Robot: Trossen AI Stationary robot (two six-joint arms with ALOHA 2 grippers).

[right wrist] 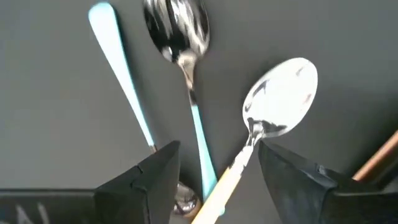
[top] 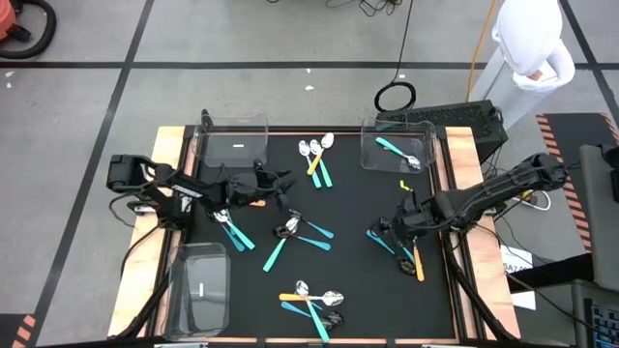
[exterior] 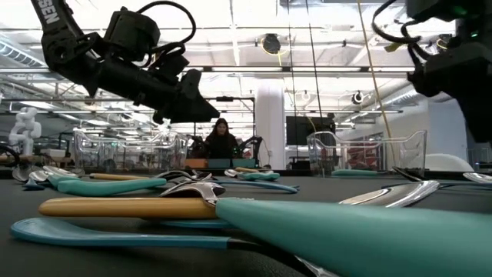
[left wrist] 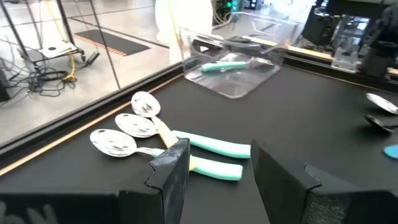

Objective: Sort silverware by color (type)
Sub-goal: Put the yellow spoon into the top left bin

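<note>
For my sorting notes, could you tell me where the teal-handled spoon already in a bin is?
In the high view, the teal-handled spoon lies inside the clear bin at the table's far right corner.

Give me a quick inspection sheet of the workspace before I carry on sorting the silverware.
Surface: black table top with wooden side edges, flat.
Job's things: silverware in loose groups: one cluster at the far edge, one at the near edge, one mid-table, some under each gripper; one teal-handled spoon already in the far right bin.
Clutter: two more clear bins, far left and near left, no silverware seen in them.
Grippers: left gripper open, empty, facing the far cluster; right gripper open, low over spoons at the table's right.
Cables: cords and a coil on the floor beyond the table.
Surroundings: person seated in the room behind.
</note>
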